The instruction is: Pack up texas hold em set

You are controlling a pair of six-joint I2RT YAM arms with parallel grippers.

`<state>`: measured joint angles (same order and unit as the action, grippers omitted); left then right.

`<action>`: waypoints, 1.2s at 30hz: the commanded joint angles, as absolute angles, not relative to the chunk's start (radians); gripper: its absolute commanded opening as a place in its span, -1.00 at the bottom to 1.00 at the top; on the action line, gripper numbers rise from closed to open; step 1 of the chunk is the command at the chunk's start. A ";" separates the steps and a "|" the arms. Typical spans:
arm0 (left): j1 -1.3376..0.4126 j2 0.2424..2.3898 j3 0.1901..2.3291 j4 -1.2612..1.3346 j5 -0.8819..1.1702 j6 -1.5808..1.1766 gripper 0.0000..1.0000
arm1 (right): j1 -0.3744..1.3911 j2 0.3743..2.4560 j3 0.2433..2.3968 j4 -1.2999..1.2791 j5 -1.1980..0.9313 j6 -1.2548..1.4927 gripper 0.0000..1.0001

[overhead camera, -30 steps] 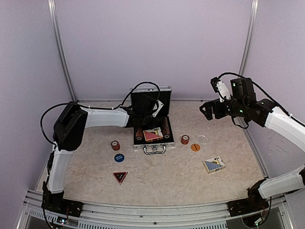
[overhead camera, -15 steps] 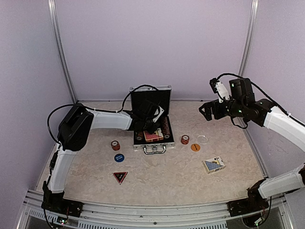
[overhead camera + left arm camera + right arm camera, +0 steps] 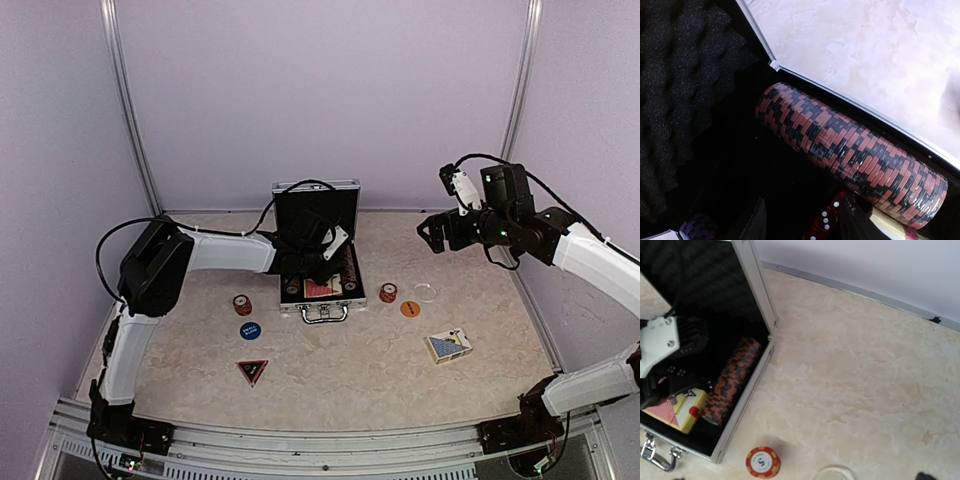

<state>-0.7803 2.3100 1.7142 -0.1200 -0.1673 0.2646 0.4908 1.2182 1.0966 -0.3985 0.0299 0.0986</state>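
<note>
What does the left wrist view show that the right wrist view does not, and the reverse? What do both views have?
Only the left wrist view: a red die with white pips seen clearly, and a purple object, too cut off to identify.

Only the right wrist view: most of the card deck with its red face, the case handle, a small chip stack on the table and a clear round button.

Both: the long row of orange-red chips inside the open case, its black lining, part of the card deck and the marbled table.
</note>
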 commanded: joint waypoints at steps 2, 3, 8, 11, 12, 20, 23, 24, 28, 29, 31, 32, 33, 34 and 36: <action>-0.798 2.211 1.675 -0.122 -0.176 0.216 0.11 | 0.494 1.219 1.092 -0.388 0.021 0.110 0.99; -0.803 2.198 1.667 -0.115 -0.171 0.206 0.13 | 0.494 1.219 1.091 -0.388 0.019 0.111 0.99; -0.850 2.146 1.659 -0.129 -0.173 0.182 0.15 | 0.493 1.215 1.084 -0.387 0.014 0.117 1.00; -0.870 2.167 1.690 -0.188 -0.206 0.158 0.15 | 0.494 1.211 1.079 -0.387 0.012 0.119 0.99; -0.874 2.175 1.701 -0.209 -0.213 0.147 0.15 | 0.494 1.209 1.077 -0.386 0.012 0.119 1.00; -0.883 2.235 1.717 -0.287 -0.252 0.066 0.14 | 0.493 1.203 1.074 -0.383 0.008 0.120 1.00; -0.883 2.244 1.716 -0.308 -0.269 0.055 0.14 | 0.494 1.200 1.072 -0.383 0.007 0.122 1.00; -0.883 2.245 1.715 -0.313 -0.265 0.054 0.14 | 0.494 1.198 1.072 -0.383 0.008 0.122 1.00; -0.885 2.255 1.715 -0.331 -0.252 0.057 0.14 | 0.494 1.196 1.072 -0.382 0.006 0.124 0.99; -0.884 2.256 1.715 -0.335 -0.256 0.057 0.14 | 0.494 1.196 1.072 -0.382 0.006 0.126 1.00; -0.885 2.259 1.716 -0.346 -0.270 0.056 0.14 | 0.493 1.196 1.069 -0.383 0.003 0.126 1.00; -0.885 2.262 1.715 -0.352 -0.282 0.054 0.14 | 0.495 1.196 1.069 -0.382 0.003 0.127 1.00; -0.885 2.263 1.716 -0.358 -0.296 0.052 0.14 | 0.493 1.196 1.069 -0.382 0.003 0.127 1.00; -0.885 2.265 1.716 -0.364 -0.311 0.051 0.14 | 0.493 1.196 1.068 -0.383 0.002 0.127 1.00; -0.884 2.272 1.719 -0.381 -0.338 0.045 0.13 | 0.494 1.197 1.067 -0.383 0.002 0.130 0.99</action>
<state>-0.8841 2.2368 1.6932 -0.3279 -0.2729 0.0628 0.4908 1.2171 1.0805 -0.3985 0.0113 0.1184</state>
